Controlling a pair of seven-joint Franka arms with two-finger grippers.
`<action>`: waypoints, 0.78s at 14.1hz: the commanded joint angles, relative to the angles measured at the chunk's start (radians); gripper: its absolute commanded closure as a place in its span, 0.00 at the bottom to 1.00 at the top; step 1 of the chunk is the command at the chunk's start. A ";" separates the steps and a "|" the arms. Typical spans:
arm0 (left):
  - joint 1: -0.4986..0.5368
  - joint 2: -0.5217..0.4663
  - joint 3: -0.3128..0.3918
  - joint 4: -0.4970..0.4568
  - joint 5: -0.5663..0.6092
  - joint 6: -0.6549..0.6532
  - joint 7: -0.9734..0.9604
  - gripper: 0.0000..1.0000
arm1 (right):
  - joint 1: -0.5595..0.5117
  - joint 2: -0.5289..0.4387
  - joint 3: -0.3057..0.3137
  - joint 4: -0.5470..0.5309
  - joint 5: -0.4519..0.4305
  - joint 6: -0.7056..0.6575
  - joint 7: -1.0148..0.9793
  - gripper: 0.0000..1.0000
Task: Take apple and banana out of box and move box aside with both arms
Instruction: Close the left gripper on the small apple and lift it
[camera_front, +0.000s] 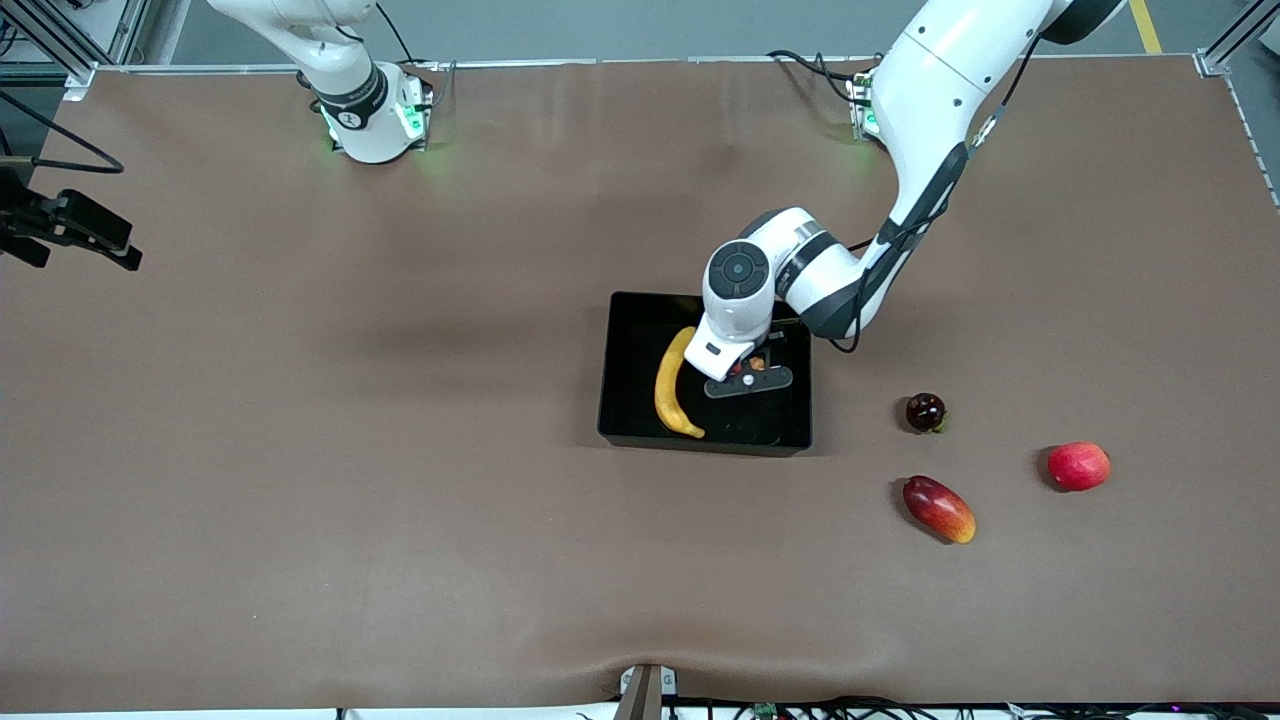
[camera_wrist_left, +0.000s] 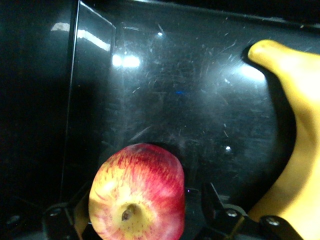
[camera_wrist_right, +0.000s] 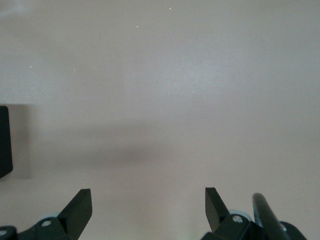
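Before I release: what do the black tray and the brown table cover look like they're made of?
The black rectangular tray looks like glossy hard plastic: bright glare spots and fine scratches on its floor. The brown table cover looks like a matte soft sheet, with faint ripples and only a soft, blurry sheen; fabric or vinyl, I can't tell.

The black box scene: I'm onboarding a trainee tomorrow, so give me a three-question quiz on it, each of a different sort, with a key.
1. True or false: the banana lies inside the black box.
2. Multiple choice: what sits between the fingers of the left gripper? A) the mango B) the apple C) nothing
3. Short answer: how many fruits lie on the table outside the box?

Key
1. True.
2. B: the apple, over the box floor beside the banana.
3. Three: the mango, a red round fruit and a dark round fruit. The right gripper waits open over bare table.
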 joint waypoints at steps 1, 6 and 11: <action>0.003 -0.031 0.000 -0.027 0.025 0.012 -0.012 0.92 | -0.023 0.012 0.014 0.024 -0.002 -0.014 -0.014 0.00; 0.020 -0.155 0.002 0.002 0.022 -0.037 0.070 1.00 | -0.023 0.012 0.014 0.024 -0.002 -0.015 -0.014 0.00; 0.060 -0.193 0.005 0.226 0.007 -0.293 0.235 1.00 | -0.023 0.012 0.014 0.024 -0.002 -0.014 -0.015 0.00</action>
